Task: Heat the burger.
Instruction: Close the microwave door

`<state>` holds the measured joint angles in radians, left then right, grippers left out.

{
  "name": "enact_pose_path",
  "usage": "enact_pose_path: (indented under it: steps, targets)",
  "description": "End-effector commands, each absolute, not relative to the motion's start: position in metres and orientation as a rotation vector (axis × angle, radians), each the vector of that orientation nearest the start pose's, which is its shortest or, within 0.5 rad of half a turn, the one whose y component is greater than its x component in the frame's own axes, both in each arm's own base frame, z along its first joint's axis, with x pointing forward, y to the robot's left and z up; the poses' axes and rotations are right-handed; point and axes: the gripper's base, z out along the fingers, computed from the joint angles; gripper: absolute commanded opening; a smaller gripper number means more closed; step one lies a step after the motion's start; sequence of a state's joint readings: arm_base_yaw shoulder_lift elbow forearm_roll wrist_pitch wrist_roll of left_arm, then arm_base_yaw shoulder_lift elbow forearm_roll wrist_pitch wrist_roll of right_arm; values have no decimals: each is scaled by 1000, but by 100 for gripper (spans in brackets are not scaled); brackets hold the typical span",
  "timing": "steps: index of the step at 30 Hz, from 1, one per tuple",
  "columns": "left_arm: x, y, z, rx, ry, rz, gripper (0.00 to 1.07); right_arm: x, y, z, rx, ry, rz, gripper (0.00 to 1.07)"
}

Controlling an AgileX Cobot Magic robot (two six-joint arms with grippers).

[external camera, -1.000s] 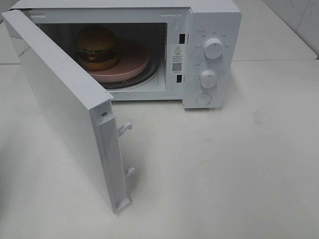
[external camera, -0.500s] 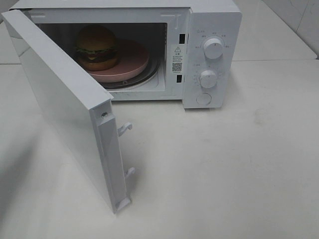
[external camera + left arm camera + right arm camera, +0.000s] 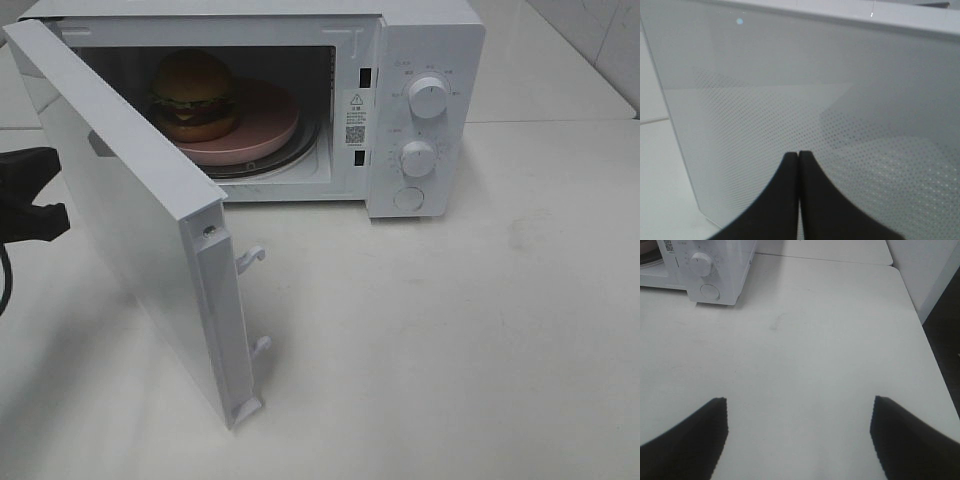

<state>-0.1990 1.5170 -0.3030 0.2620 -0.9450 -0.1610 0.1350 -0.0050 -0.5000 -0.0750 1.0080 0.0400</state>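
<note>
Tall golden-bun burger (image 3: 195, 95) sitting on round pink plate (image 3: 272, 128) inside white box microwave (image 3: 430, 40), upper left of frame. Left gripper (image 3: 799, 155), jaws together, hovering by hinged white door (image 3: 130, 200), outer face, left edge. Right gripper (image 3: 800, 402) gaping, idle. Best: pushing near the free edge, steadily, until latch hooks (image 3: 252, 258) seat.

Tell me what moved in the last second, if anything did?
The left gripper, shut and holding nothing, has come into view from the left, on the outer side of the open microwave door. The door, the burger and the pink plate inside the microwave stayed put.
</note>
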Motion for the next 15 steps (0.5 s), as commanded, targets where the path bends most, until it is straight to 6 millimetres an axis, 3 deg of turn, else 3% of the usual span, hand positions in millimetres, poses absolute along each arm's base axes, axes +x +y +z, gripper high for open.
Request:
enact_pose_path:
  steps: [1,15]
  targets:
    - [234,-71,172,295,1739,-345,0,-7,-7,282,-82,1939,21,76]
    - [252,-100,167,282,1747,-385,0,-7,-7,282,-82,1939,21,76]
